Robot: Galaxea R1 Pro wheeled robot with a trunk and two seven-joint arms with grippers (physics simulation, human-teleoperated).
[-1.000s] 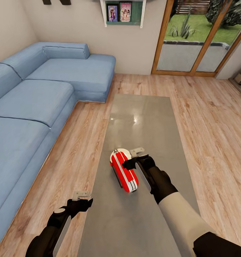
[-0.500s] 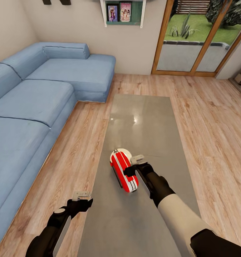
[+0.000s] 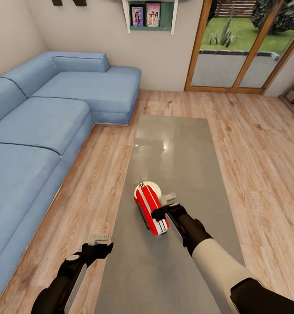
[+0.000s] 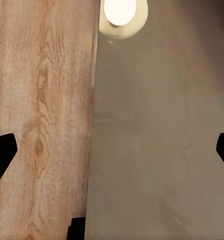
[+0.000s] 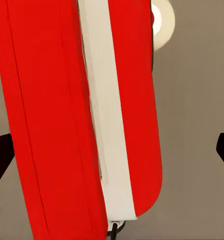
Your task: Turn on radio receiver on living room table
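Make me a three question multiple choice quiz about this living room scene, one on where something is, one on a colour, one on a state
1. Where is the radio receiver?
A. on the table
B. on the sofa
C. on the floor

2. What colour is the sofa?
A. green
B. blue
C. grey

3. How is the left gripper?
A. shut on the radio
B. holding a cup
C. open, holding nothing

Answers: 1 A, it rests on the glossy top beside the right gripper. 2 B, the cushions are blue. 3 C, its fingers stand wide apart over floor and table edge.
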